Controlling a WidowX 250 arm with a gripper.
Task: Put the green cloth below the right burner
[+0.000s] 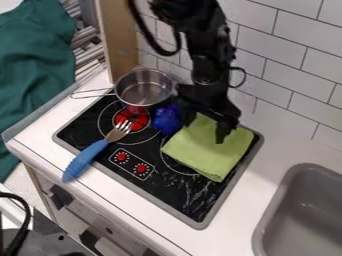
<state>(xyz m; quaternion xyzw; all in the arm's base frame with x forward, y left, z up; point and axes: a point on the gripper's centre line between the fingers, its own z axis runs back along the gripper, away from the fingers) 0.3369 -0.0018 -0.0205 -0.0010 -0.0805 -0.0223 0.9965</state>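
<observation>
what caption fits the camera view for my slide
A gripper over a green cloth on a black stovetop, with a metal pot and a blue-handled fork nearby.

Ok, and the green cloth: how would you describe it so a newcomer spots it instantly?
Find the black stovetop beside the gray sink. The cloth covers much of its right-hand burner, beneath the gripper. It's folded and lime green, unlike the blue-handled fork and metal pot.

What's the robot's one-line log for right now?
black gripper: open, over folded light-green cloth | cloth: partly covering ringed black right burner | shiny metal pot: behind red left burner
</observation>
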